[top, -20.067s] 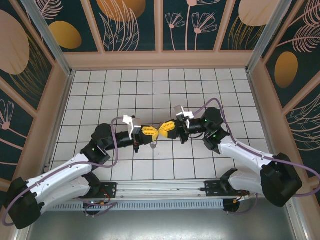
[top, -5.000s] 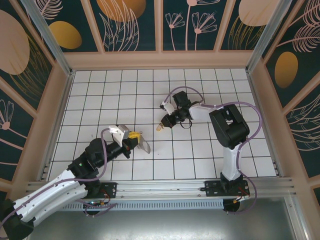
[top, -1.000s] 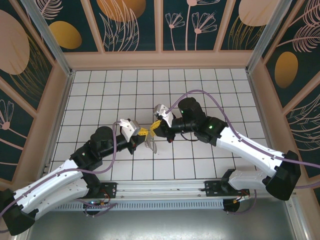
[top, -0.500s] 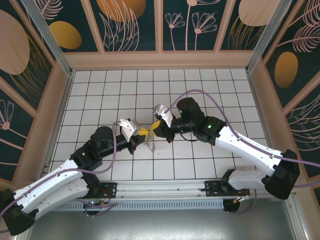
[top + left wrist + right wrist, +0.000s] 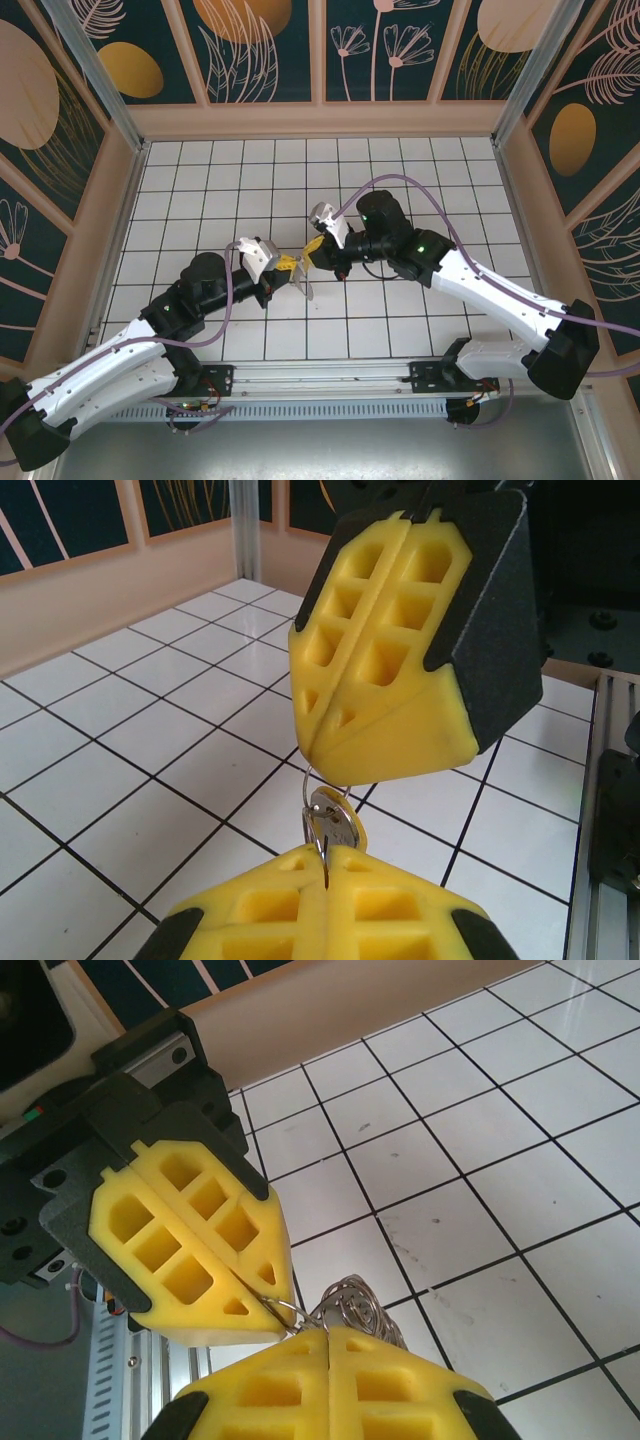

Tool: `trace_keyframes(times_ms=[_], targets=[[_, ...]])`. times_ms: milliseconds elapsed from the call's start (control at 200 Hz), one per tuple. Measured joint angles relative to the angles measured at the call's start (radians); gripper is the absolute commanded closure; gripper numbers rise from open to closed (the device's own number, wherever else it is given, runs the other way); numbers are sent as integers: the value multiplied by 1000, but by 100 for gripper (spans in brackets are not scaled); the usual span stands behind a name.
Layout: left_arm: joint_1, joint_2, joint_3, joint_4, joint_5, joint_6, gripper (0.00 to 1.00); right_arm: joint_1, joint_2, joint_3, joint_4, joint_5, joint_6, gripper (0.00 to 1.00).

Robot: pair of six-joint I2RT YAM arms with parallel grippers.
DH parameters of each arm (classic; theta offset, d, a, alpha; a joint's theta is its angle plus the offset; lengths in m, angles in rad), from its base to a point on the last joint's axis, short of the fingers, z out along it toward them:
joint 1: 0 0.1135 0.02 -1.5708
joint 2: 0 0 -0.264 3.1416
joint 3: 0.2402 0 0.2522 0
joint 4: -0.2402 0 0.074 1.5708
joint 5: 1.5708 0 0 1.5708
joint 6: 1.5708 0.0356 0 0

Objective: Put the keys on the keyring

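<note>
Two grippers meeting tip to tip above the middle of the tiled table (image 5: 400,180), with the task's metal parts bridged between them. The left gripper (image 5: 288,264) comes in from the near left and the right gripper (image 5: 313,247) from the far right, so that their yellow fingers face one another along a single slanting line with almost no gap. Both pairs of fingers are pressed fully together. In the left wrist view the keyring (image 5: 318,815) rises edge-on out of the seam of the left gripper's own fingers, and a thin wire loop runs up from it into the tip of the right gripper. In the right wrist view the same coils stand just above the right gripper's own closed fingers, and a loop reaches across to the left gripper's tip. Each gripper therefore appears to pinch part of the ring; which one bears its weight cannot be told. The governing relation is that the ring lies directly ahead of both tips, on the line joining them and equally near to each, and is held clear of the table. One silver key (image 5: 303,288) hangs just below the left gripper's tip, its long axis pointing down towards the tiles and crossing the line of the fingers; the left arm is the nearer to it. Count: two grippers, one keyring, one key seen plainly. A brass-tinted piece beside the coils in the left wrist view may be a second key, though this is uncertain.
</note>
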Motion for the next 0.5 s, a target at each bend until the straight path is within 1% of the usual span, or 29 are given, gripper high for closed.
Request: trace_keyframes(times_ms=[500], targets=[[0,-14,0,-11,-19,2,100,-11,36,13,-11,-24,6,100]])
